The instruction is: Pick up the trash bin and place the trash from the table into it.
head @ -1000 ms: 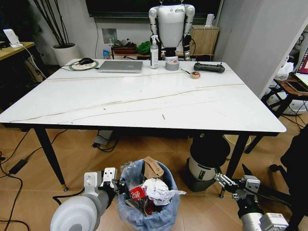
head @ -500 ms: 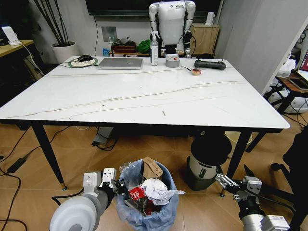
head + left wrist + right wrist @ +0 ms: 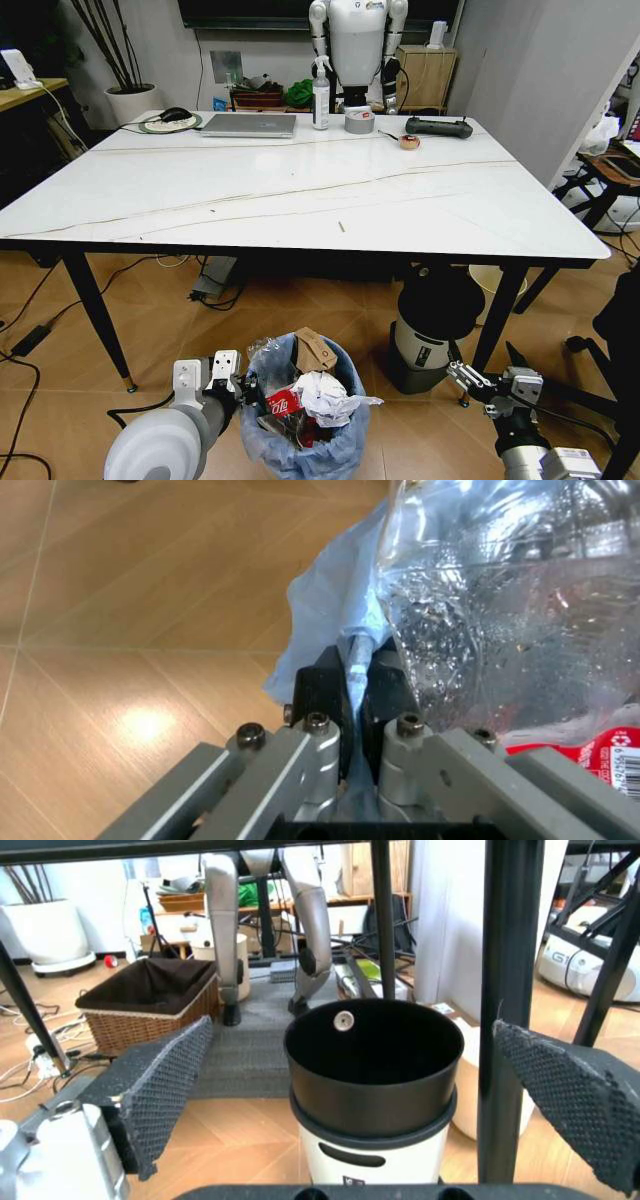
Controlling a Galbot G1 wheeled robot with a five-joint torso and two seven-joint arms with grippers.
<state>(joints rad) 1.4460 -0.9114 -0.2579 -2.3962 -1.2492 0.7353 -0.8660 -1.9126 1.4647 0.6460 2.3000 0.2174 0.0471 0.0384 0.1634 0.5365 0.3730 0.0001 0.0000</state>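
With the trash bin (image 3: 305,415) held in the air just in front of the worktop (image 3: 300,190), the trash (image 3: 312,392) already fills it: red wrapper, crumpled white paper, brown cardboard on top. The left gripper (image 3: 232,385) is at the bin's left rim, fingers (image 3: 325,686) clamped on the rim and blue liner bag. The right gripper (image 3: 470,378) is low to the right of the bin, near a black-and-white cylinder (image 3: 430,325), fingers (image 3: 165,1084) spread wide, holding nothing. Near the bin the worktop has no litter; the far edge holds a laptop (image 3: 250,124), tape roll (image 3: 359,120) and bottle (image 3: 320,97). Judgement: trash-loading looks done or nearly so; bin lifted.
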